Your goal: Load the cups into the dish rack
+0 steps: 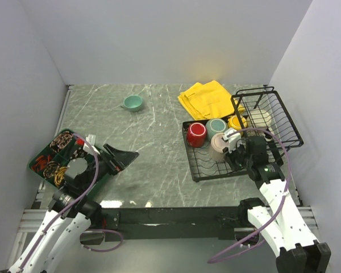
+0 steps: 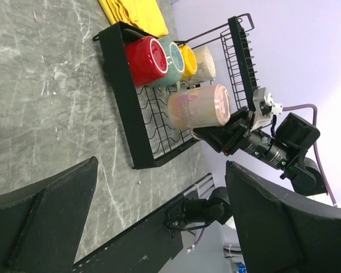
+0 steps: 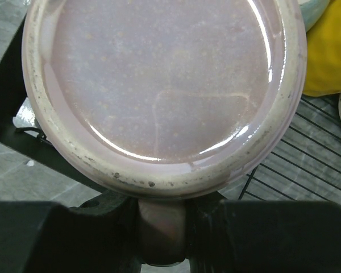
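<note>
R end effector clamps beige-pink mug handle, axis vert., base up; L end effector wide.

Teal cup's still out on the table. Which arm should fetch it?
Left. The left gripper is open, empty, and on the same side of the table as the teal cup. The right gripper is shut on the handle of the beige-pink mug at the dish rack.
</note>
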Controlling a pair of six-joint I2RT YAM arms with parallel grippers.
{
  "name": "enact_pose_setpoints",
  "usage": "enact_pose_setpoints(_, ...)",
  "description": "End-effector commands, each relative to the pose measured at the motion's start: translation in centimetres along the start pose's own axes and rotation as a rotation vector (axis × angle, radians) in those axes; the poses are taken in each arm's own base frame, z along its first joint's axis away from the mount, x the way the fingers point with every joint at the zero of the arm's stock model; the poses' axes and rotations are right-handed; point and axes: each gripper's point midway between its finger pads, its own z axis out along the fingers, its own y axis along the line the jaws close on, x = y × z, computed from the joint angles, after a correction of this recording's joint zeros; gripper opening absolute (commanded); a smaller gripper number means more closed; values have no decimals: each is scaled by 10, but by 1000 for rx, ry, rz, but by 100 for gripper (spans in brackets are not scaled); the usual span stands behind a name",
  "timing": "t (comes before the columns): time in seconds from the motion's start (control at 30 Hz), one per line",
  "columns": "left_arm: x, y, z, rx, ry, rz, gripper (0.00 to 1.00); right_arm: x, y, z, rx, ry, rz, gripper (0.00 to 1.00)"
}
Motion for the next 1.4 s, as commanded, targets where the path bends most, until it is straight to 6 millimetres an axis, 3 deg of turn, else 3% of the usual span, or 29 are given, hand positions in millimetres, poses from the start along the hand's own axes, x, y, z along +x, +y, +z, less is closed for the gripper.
enact_pose_setpoints(0.0,-2,2,-5,5,-29,-2,99,-38,-22,-1,78,-130,-78,0)
enact_pose_setpoints(0.3,1,5,-11,4,-34,-9,99,-28,-23,7,70,-85,-99,0)
enact_pose_setpoints(0.67,-5,-3,-21,5,-49,26,96,-18,-21,14,44,-34,-115,0)
enact_pose_setpoints(1.1,0,2,-8,23,-27,19,96,-9,-26,29,48,26,-115,0)
enact_pose_setpoints(1.3,-1,3,-7,18,-35,25,96,2,-24,38,16,78,-119,6)
enact_pose_setpoints(1.33,-1,4,-7,16,-34,24,96,5,-24,39,8,92,-118,16)
enact_pose_setpoints(1.37,0,6,-6,11,-29,26,96,6,-22,40,0,98,-126,20)
